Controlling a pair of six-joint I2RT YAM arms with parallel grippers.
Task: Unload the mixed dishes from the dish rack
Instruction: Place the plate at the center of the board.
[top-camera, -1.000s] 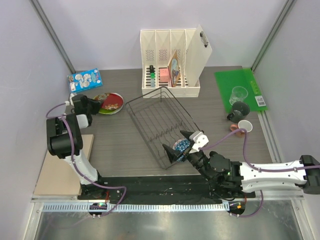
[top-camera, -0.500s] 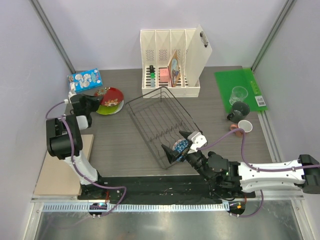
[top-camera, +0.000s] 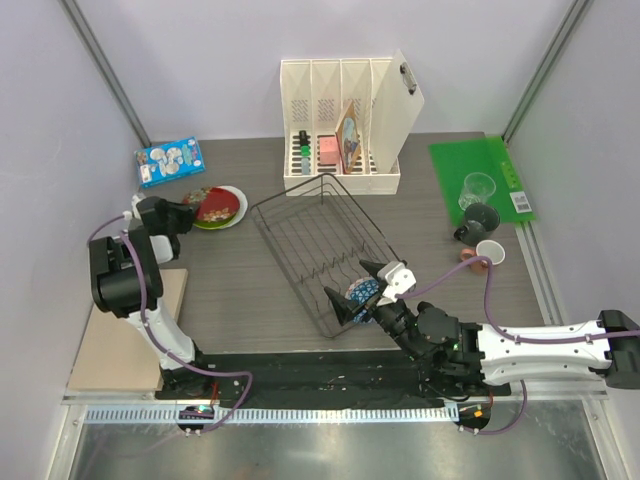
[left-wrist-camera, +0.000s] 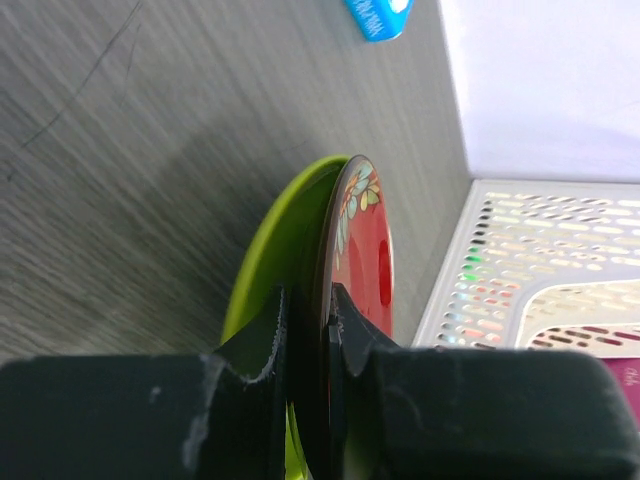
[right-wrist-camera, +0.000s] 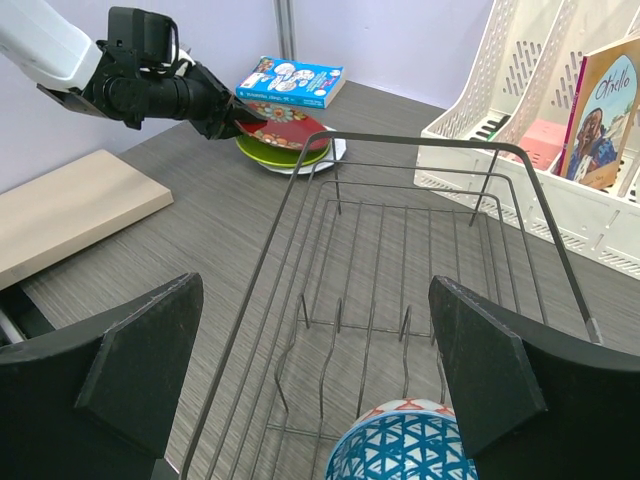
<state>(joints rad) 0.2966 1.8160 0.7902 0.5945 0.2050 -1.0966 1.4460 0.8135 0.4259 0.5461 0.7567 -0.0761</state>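
Observation:
The red floral plate (top-camera: 220, 203) is gripped at its rim by my shut left gripper (top-camera: 192, 212) and lies nearly flat on the lime-green plate (left-wrist-camera: 262, 262), which rests on a white plate (right-wrist-camera: 336, 151). In the left wrist view the red floral plate (left-wrist-camera: 366, 240) stands edge-on between the jaws of the left gripper (left-wrist-camera: 305, 305). The dish rack (top-camera: 318, 240) holds only the blue patterned bowl (top-camera: 364, 293) at its near end. My right gripper (top-camera: 357, 291) is open on either side of that bowl (right-wrist-camera: 405, 445), not touching it. Past the right gripper (right-wrist-camera: 313, 285) stretches the rack's wire (right-wrist-camera: 420, 200).
A clear glass (top-camera: 478, 189), a dark grey mug (top-camera: 480, 220) and a pink mug (top-camera: 489, 254) stand at the right, by a green mat (top-camera: 478, 160). The cream file holder (top-camera: 345, 110) is behind the rack. A blue box (top-camera: 170, 160) and a wooden board (top-camera: 125, 335) lie at the left.
The red floral plate was tipped up half a second ago and now lies lower and flatter on the green plate. My left gripper has drawn slightly left. The right gripper has barely moved.

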